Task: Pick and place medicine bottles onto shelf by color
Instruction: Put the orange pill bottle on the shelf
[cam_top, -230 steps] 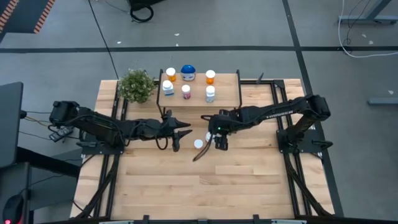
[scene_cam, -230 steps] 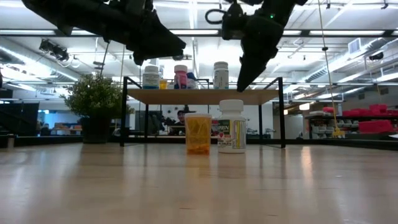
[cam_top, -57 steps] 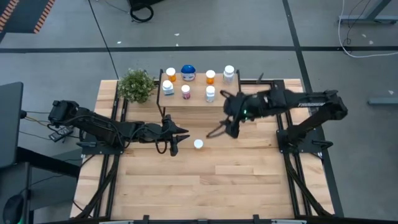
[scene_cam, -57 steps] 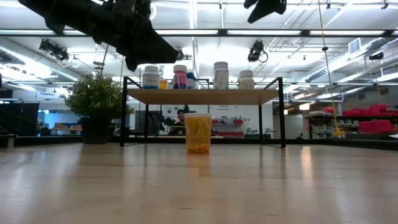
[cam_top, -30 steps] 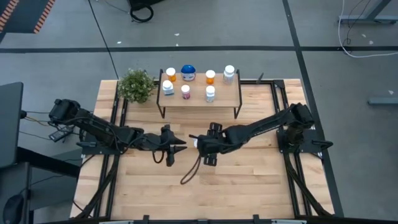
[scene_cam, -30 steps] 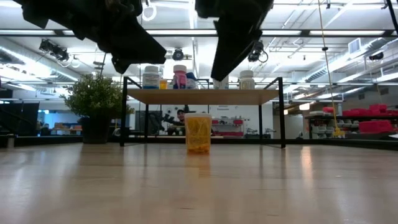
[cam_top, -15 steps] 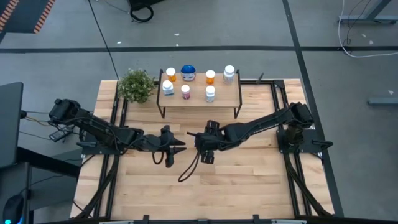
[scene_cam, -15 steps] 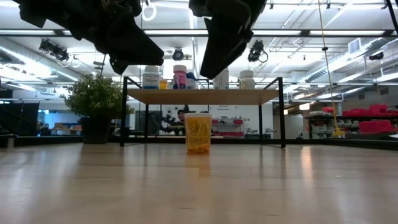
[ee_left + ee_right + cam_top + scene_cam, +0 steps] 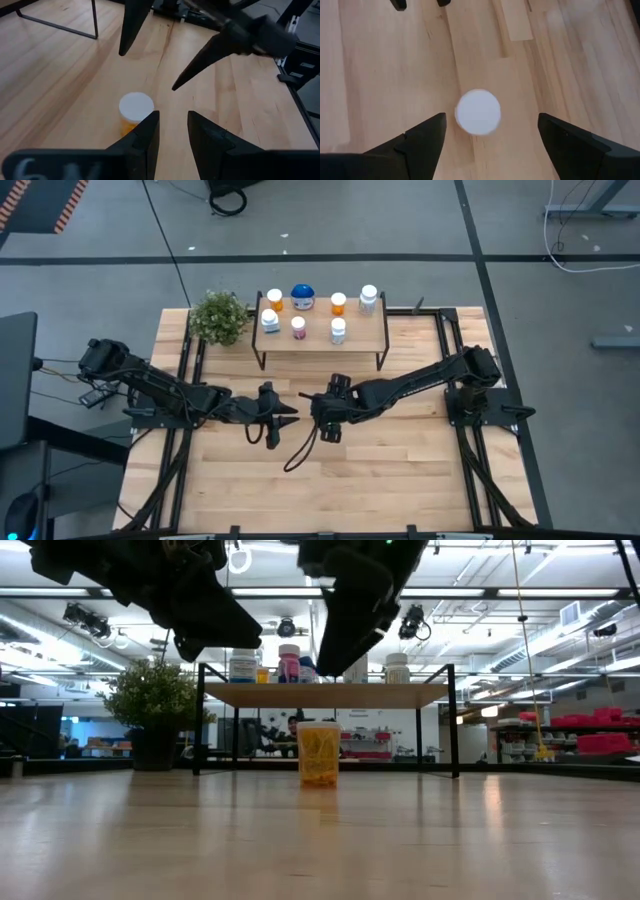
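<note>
Orange pill bottle [image 9: 319, 754] upright on the tabletop [image 9: 400, 470], long axis vertical, white cap [image 9: 478, 111] up, directly below the right gripper [image 9: 490, 131]. Fingers [image 9: 422, 136] of that gripper spread wide, one on each side of the cap and above it, nothing grasped. In the high view, bottle hidden under the right gripper [image 9: 322, 412] near mid-table, in front of the shelf [image 9: 360, 335].

Left gripper [image 9: 173, 127] just beside, aimed toward the same bottle [image 9: 134, 113] from the opposite side; fingers [image 9: 148, 131] close together with a narrow gap, empty, short of the cap. Right gripper's two dark fingers visible beyond the bottle in the left wrist view, splayed apart.

On the shelf, seven bottles standing upright: two orange ones [image 9: 275, 300], a wider blue-lidded one [image 9: 302, 296], a pink one [image 9: 298, 327], and three whitish ones [image 9: 338, 330]. Shelf on thin black legs, near the far table edge.

Green potted plant [image 9: 219, 316] just left of the shelf. Tabletop of pale wood planks, black frame rails along both sides. Grey floor around the table, with cables. Low view: open workshop hall behind, ceiling strip lights, red items on racks far right.
</note>
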You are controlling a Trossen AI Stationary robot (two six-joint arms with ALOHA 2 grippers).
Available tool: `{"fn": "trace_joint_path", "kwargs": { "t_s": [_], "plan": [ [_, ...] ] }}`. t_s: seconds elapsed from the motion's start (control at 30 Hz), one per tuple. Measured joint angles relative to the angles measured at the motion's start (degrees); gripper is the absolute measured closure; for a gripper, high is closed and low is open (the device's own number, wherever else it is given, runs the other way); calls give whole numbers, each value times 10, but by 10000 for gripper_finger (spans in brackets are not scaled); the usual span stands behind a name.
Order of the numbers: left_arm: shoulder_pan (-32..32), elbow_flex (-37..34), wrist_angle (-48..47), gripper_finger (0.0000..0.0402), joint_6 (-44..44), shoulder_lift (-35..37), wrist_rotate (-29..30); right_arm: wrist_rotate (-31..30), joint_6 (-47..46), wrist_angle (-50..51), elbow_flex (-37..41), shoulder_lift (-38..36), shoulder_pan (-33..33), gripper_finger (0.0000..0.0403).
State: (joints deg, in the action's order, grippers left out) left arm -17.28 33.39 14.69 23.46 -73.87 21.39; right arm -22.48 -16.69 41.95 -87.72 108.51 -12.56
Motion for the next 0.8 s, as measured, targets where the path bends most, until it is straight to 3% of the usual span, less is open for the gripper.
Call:
{"fn": "trace_joint_path", "kwargs": {
  "t_s": [0.27, 0.8],
  "plan": [
    [-4, 0, -12, 294, 11, 0, 0, -1, 19, -16, 0, 51, 2, 79],
    [-13, 0, -22, 294, 26, 0, 0, 4, 26, -24, 1, 55, 17, 79]
  ]
}}
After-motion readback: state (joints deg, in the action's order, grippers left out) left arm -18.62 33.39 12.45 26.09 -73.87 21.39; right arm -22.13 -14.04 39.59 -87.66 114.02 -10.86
